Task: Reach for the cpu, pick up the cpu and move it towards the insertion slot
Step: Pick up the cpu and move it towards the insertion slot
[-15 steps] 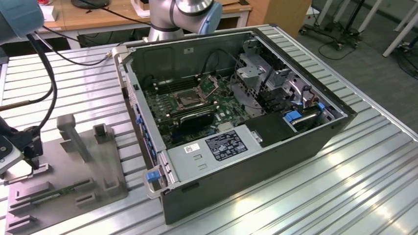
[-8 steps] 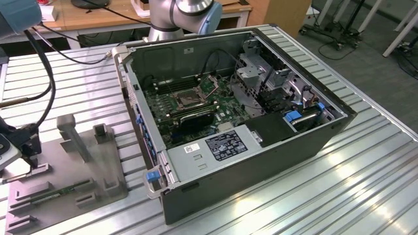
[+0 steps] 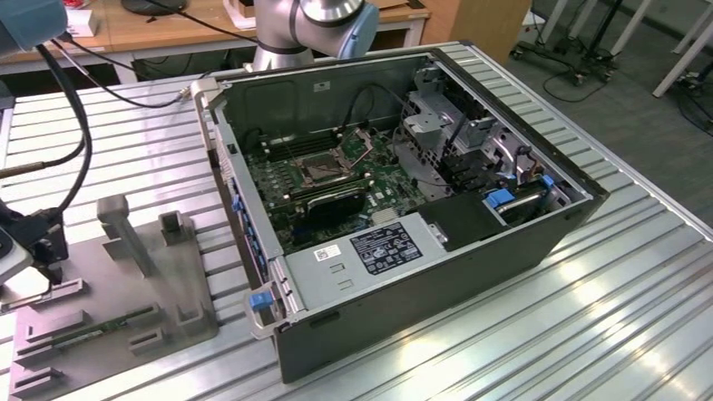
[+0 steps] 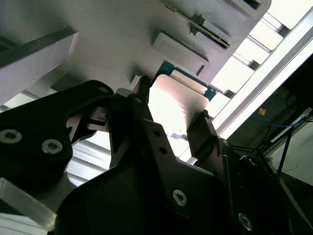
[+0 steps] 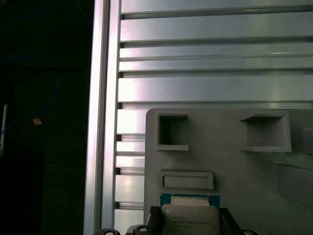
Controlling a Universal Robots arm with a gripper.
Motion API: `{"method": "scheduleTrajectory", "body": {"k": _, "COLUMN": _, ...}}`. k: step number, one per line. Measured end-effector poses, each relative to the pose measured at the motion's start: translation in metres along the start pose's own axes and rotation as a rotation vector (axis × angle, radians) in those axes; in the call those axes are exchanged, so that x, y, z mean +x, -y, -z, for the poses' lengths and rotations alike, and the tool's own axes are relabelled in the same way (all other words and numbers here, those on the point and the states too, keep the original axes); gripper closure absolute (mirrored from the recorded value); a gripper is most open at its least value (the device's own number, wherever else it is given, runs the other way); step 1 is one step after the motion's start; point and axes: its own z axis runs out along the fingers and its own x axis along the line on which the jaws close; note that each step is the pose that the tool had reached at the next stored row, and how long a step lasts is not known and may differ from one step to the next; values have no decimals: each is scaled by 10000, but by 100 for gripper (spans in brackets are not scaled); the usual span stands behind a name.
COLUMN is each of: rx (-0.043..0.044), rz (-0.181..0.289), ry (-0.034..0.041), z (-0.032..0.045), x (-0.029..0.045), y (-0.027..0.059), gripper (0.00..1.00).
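Note:
The cpu [image 4: 178,105], a small square chip with a pale metal top and a green rim, lies between my gripper's [image 4: 172,111] two black fingers in both wrist views. The fingers [image 5: 154,216] press against opposite sides of the cpu [image 5: 190,219], so the gripper [image 5: 190,216] is shut on it, low over the grey plastic tray [image 5: 234,161]. In the exterior view the gripper [image 3: 42,266] sits at the far left, over the tray's [image 3: 167,280] left end. The insertion slot [image 3: 317,173] is the metal-framed socket on the green board inside the open computer case.
The open computer case [image 3: 446,242] stands on the ribbed metal table [image 3: 624,317], to the exterior view's right of the tray. Upright grey posts [image 3: 125,230] rise from the tray. A green memory stick [image 3: 100,328] lies at its front. Black cables [image 3: 67,125] hang above the gripper.

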Motion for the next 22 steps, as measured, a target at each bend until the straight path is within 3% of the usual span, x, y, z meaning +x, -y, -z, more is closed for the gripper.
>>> {"method": "scheduleTrajectory", "body": {"k": 22, "rx": 0, "rz": 1, "ry": 20, "z": 121, "x": 0, "y": -7, "gripper": 45}}
